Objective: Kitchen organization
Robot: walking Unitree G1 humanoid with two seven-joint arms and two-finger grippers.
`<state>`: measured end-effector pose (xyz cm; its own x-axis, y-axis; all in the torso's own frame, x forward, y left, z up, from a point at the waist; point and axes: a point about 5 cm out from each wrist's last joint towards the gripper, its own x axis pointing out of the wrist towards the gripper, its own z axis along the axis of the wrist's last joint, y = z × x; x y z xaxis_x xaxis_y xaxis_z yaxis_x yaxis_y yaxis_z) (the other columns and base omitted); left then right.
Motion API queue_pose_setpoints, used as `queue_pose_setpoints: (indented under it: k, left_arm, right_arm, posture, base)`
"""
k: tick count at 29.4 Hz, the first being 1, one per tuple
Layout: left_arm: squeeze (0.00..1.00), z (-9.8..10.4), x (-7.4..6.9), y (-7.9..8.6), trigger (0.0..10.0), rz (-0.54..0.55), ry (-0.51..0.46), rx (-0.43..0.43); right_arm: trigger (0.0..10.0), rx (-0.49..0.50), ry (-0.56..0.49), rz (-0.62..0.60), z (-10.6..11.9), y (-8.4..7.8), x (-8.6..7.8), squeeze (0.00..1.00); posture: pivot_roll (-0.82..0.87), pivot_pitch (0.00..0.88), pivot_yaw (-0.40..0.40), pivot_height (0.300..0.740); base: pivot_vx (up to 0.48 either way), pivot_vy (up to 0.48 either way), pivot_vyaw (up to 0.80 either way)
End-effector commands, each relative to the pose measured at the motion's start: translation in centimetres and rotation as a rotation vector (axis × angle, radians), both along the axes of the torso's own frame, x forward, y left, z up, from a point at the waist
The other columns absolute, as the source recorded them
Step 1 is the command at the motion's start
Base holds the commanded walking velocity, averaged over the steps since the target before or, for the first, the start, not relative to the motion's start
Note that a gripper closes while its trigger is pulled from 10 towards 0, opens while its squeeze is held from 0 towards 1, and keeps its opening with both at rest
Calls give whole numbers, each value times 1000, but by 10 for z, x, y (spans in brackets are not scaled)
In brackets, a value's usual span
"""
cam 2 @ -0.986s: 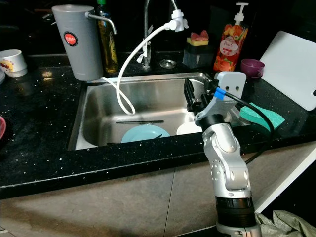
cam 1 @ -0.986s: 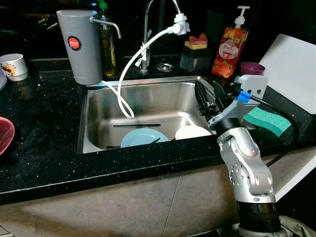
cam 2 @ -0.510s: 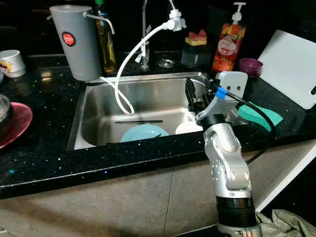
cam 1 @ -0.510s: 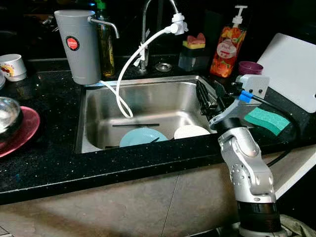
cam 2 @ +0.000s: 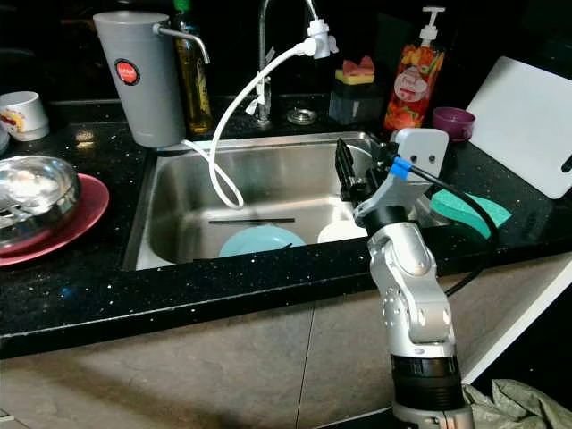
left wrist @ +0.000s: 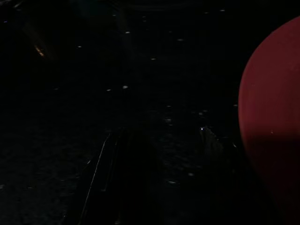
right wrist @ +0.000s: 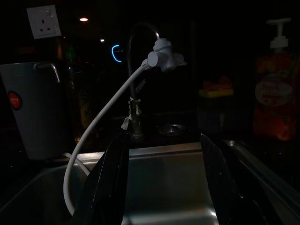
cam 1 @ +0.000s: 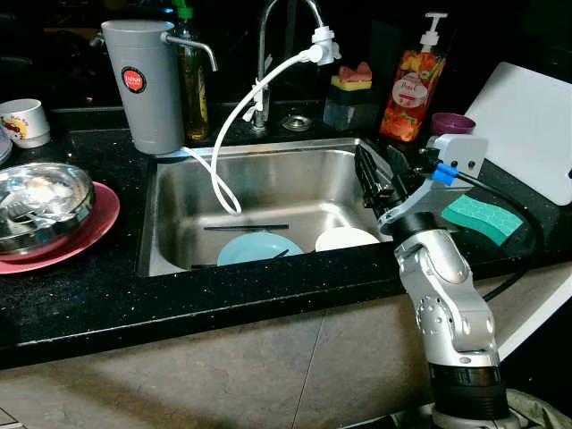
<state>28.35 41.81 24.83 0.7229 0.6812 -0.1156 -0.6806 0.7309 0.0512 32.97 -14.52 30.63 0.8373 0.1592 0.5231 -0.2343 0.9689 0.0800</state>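
Right gripper [cam 1: 374, 179] parted over sink [cam 1: 179, 259]; white bowl [cam 1: 347, 239] seemingly below fingers.

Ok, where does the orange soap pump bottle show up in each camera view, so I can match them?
Left eye view: the orange soap pump bottle stands on the black counter behind the sink, upper right.
Right eye view: same bottle, upper right, beside the small purple cup.
Right wrist view: dim, at the far right edge.
Left wrist view: too dark to make it out.
Shared landmark: the white faucet hose head.
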Motion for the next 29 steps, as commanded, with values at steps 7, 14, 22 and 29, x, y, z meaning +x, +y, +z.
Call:
queue_pose_setpoints:
  k: [7,14,22,29]
  left_arm:
    - [0,-14,12,-19,10000,-111,25,-67]
    - [0,-15,17,-29,10000,-181,19,-99]
    - [0,-13,21,-39,10000,-268,10,-106]
    - [0,-11,23,-50,10000,-363,10,-100]
  right_arm:
    - [10000,8,-10,-9,2,-1,0,0]
    - [10000,9,-10,-11,2,-2,0,0]
    - [10000,10,-10,-12,2,-2,0,0]
    - [10000,11,-11,-13,2,-2,0,0]
  posture:
    - [112,173,-51,740]
    - [108,173,-49,740]
    - [107,174,-48,740]
    - [107,174,-48,740]
  base:
    - [0,0,0]
    - [0,0,0]
    - [0,0,0]
    - [0,0,0]
